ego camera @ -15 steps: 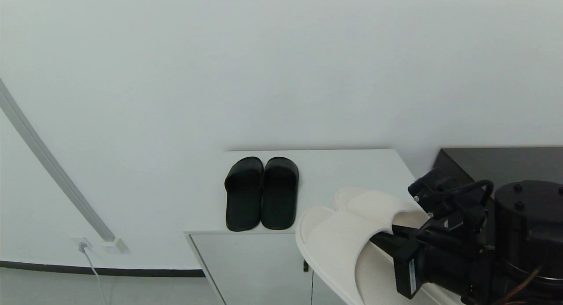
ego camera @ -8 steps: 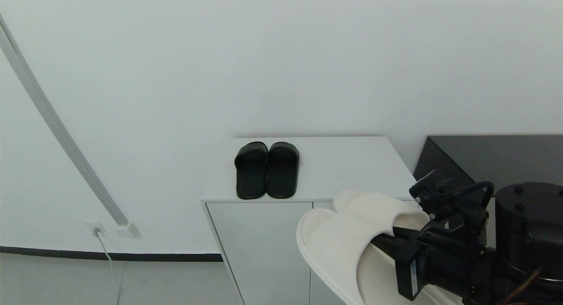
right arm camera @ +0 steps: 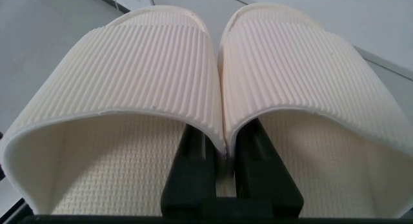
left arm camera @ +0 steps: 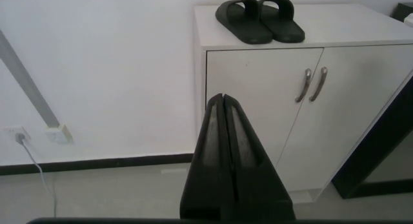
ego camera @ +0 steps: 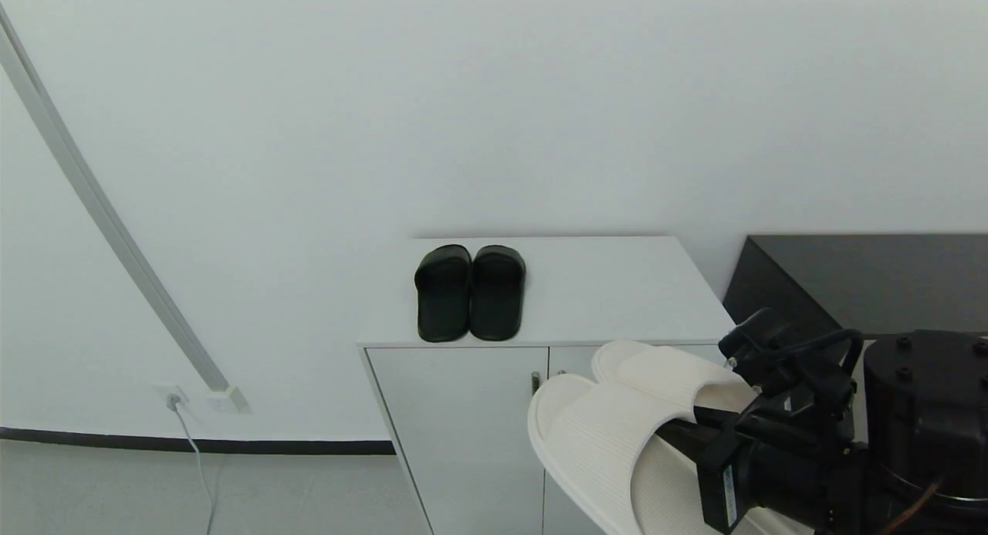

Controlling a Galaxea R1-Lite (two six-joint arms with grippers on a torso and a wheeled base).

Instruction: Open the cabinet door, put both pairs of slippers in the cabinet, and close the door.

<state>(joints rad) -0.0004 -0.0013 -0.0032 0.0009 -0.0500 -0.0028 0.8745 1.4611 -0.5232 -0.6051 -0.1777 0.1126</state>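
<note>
Black slippers [ego camera: 471,292]: two, one pair, lying side by side and touching on the cabinet [ego camera: 617,288] top, toes pointing to the wall. In the head view they are sitting toward the top's 9 o'clock side, heels at the front edge.
White slippers [ego camera: 610,427]: two, one pair, ribbed, hanging in the air off the cabinet, at about 5 o'clock from the black pair in the head view. They are partly covering the right door.
Cabinet: one, white, standing against the wall.
Doors [ego camera: 463,435]: two, both sitting shut.
Handles [left arm camera: 312,84]: two, metal, upright, standing just beside each other where the doors meet.
Right gripper [right arm camera: 222,169]: carrying both white slippers [right arm camera: 213,88]. One finger [right arm camera: 190,162] is reaching under each strap, and the pair is pinching the two inner strap walls together, so the gap is narrow.
Left gripper [left arm camera: 223,104]: pointing at the cabinet front, fingers pressing flat together with no gap. It is holding nothing and touching nothing, well apart from the doors, with the black slippers [left arm camera: 260,19] lying farther off on the top.
Outlet [ego camera: 171,400]: one, sitting low on the wall at about 9 o'clock from the doors, a cord [ego camera: 197,473] trailing down from it.
Dark unit [ego camera: 864,280]: one, standing at the cabinet's 3 o'clock side.
</note>
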